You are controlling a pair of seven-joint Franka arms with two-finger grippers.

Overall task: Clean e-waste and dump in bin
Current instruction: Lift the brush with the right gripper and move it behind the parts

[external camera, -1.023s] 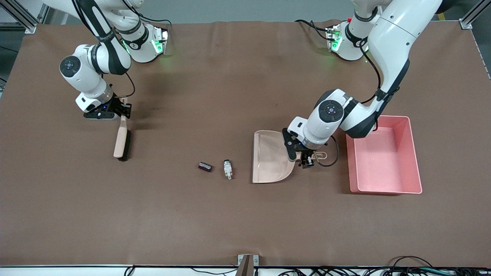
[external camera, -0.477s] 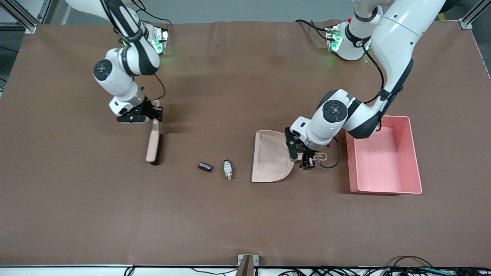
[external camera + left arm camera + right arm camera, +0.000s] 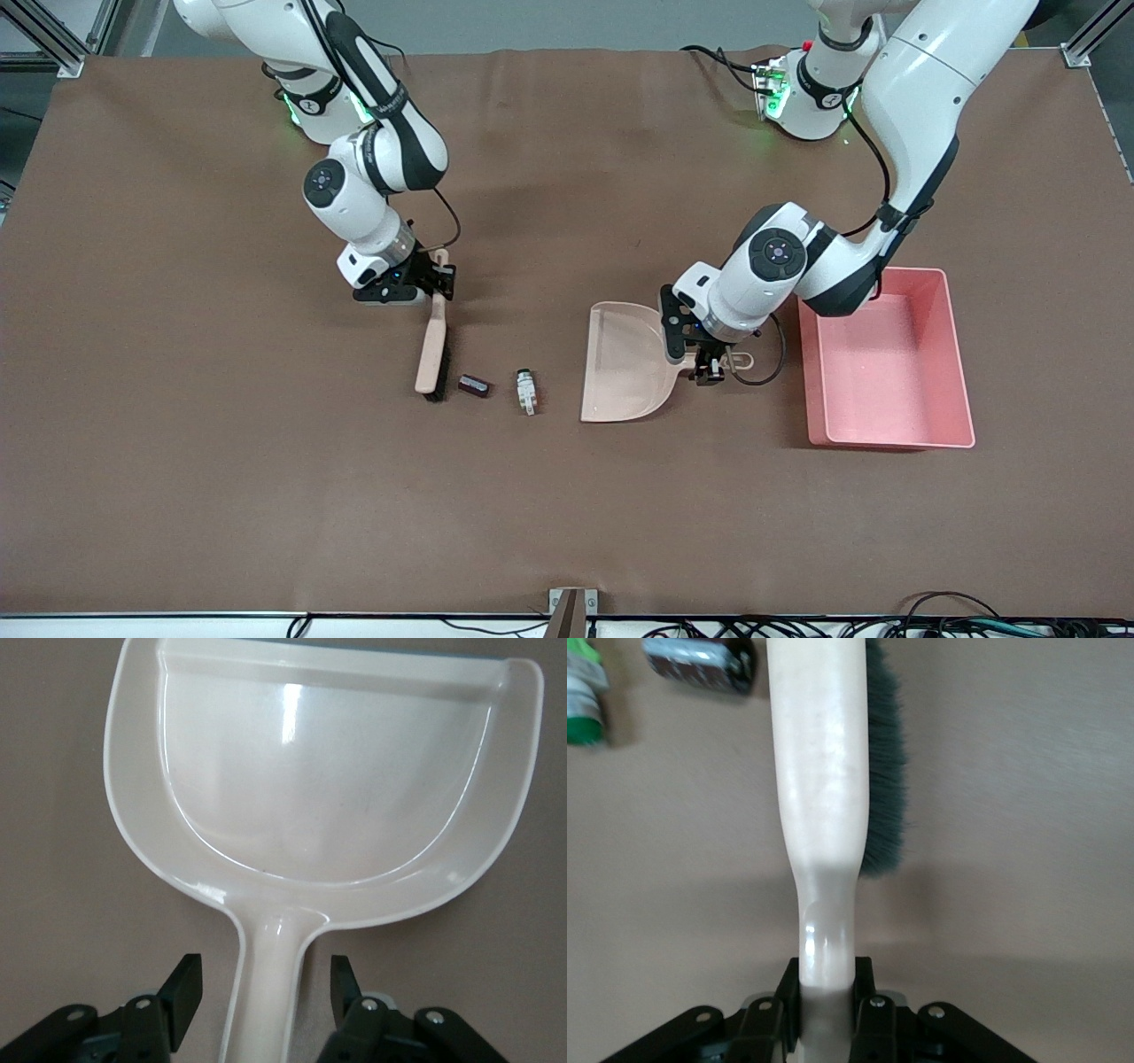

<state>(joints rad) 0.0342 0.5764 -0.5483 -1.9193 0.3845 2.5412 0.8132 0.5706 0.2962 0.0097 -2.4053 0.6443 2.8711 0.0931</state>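
Front view takes in the whole brown cloth-covered table (image 3: 567,496), which the wrist views cannot: the pink rectangular plastic bin (image 3: 886,359) stands toward the left arm's end, about midway between the table's robot-side edge and its camera-side edge, and a grey metal frame runs past the corners on the robots' side. The beige flat plastic dustpan (image 3: 625,363) lies beside the bin, toward the table's middle, its mouth facing the two e-waste bits. The dark maroon-black block (image 3: 474,385) and the white-grey connector piece with a green-black tip (image 3: 526,391) lie side by side near the centre, the connector closer to the dustpan.

The left wrist view shows what the front view hides: the left gripper (image 3: 264,979) has its fingers spread wide, one on each side of the dustpan's handle (image 3: 266,992), with clear gaps and no contact.

The right wrist view shows the right gripper (image 3: 826,988) clenched on the handle of the beige hand brush with dark green bristles (image 3: 824,771), and the block (image 3: 698,660) and connector (image 3: 585,695) off to the left of the brush. In the front view the brush (image 3: 431,354) points toward the camera-side edge, its tip just beside the block.
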